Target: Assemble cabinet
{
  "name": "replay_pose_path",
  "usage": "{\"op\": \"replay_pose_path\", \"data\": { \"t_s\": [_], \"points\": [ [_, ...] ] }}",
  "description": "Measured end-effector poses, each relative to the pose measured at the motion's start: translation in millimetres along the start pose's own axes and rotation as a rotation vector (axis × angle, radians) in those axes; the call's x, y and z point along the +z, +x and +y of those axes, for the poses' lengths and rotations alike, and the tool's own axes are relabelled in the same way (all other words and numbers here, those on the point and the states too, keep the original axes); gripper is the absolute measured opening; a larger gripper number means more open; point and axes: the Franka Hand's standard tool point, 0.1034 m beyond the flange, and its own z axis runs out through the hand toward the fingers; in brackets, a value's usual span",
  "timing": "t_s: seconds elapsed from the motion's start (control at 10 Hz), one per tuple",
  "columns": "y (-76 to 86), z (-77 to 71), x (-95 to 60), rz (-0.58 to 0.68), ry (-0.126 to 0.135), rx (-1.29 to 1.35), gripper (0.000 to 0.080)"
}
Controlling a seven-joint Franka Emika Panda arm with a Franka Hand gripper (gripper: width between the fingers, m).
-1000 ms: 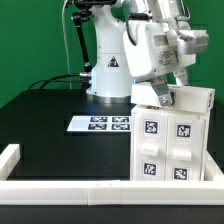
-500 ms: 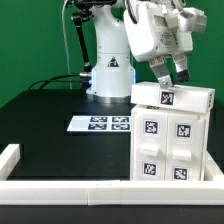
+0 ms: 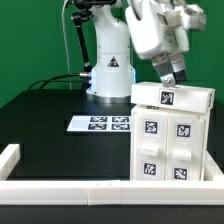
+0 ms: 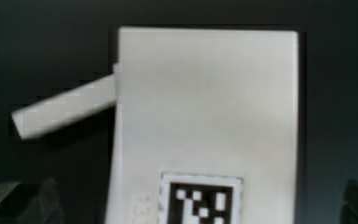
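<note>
A low white border rail (image 3: 70,188) edges the near side of the black table (image 3: 45,115). The cabinet (image 3: 172,135) stands just behind it, at the exterior view's right, its tags facing the camera. Farther left lies the marker board (image 3: 100,124). The gripper (image 3: 173,76) hangs just above the cabinet's top, its fingers (image 4: 16,200) spread wide and empty.

A black desk (image 3: 45,125) spreads under everything. The marker board (image 3: 102,123) lies flat near its middle. A low white rail (image 3: 70,189) lines the near edge and turns a corner at the exterior view's left. A green wall (image 3: 30,40) stands behind.
</note>
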Motion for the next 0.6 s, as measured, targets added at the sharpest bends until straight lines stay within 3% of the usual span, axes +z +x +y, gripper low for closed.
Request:
{"op": "replay_pose_path", "data": {
  "t_s": [0.2,0.4,0.6],
  "points": [
    [-7.9,-3.3,-4.2,-0.020,-0.023,-0.192,0.0797],
    [-11.1,-5.7,-7.4,-0.015,-0.024,-0.510,0.0797],
    [-14.3,1.3,-4.1,-0.021,-0.081,-0.825,0.0797]
  ]
}}
